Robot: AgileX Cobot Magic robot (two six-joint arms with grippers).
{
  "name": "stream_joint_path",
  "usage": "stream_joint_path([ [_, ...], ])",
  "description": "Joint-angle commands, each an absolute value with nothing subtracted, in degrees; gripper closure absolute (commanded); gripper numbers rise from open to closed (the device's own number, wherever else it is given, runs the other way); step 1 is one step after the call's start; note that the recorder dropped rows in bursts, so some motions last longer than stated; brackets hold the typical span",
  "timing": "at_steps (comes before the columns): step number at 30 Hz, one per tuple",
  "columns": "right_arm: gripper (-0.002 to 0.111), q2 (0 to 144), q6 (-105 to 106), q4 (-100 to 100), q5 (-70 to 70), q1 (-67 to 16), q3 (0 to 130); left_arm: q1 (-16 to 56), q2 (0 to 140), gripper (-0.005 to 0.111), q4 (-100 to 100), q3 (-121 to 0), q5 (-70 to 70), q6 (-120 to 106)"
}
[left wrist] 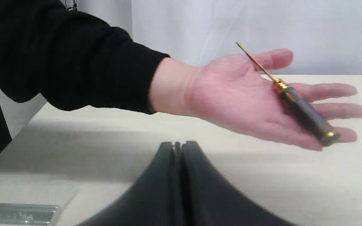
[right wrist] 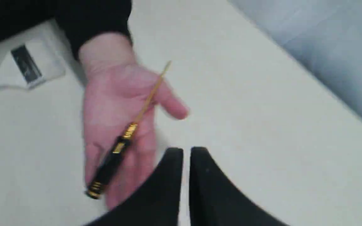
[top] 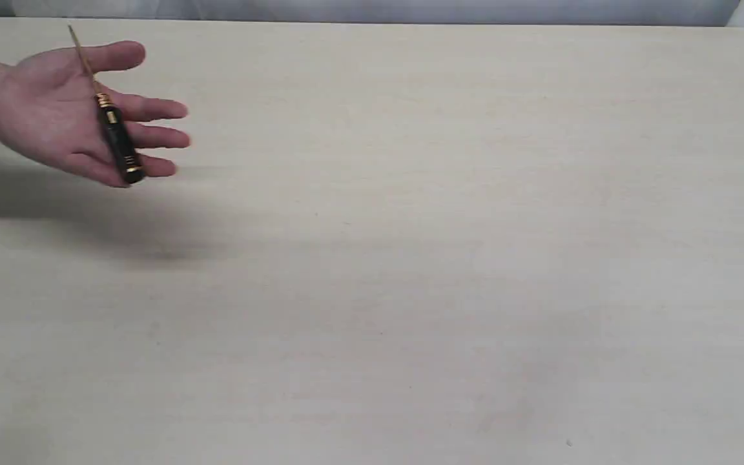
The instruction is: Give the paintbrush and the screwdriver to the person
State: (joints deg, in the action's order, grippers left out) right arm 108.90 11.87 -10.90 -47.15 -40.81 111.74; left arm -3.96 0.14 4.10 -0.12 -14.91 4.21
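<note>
The screwdriver (top: 117, 137) lies across the person's open hand (top: 49, 110) above the worktop (top: 475, 258); my left fingers (left wrist: 163, 175) and right fingers (right wrist: 170, 179) are pressed together, empty.

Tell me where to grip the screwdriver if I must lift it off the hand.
Probably the black handle, from above, jaws across its width: the screwdriver lies on the open hand, handle over the fingers, and the shaft is too thin.
</note>
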Motion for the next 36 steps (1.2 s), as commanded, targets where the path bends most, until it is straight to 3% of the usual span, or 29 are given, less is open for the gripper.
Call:
stream_joint_path([
  [1,0.104,99.9,10.9,-9.6,-44.8,-38.4,107.1,-3.6,0.0,0.107,3.8,0.0,-14.3,4.3],
  [7,0.104,82.1,10.3,-7.4,-32.9,-37.4,86.3,-3.6,0.0,0.107,3.8,0.0,-14.3,4.3],
  [12,0.104,69.6,8.5,-9.0,-34.0,-37.5,74.4,-3.6,0.0,0.107,3.8,0.0,-14.3,4.3],
  [23,0.104,53.9,10.9,-7.2,-36.3,-36.5,69.4,-3.6,0.0,0.107,3.9,0.0,-14.3,4.3],
  [36,0.104,22.8,10.9,-10.3,-10.1,-8.8,30.2,-3.6,0.0,0.107,3.9,0.0,-14.3,4.3],
])
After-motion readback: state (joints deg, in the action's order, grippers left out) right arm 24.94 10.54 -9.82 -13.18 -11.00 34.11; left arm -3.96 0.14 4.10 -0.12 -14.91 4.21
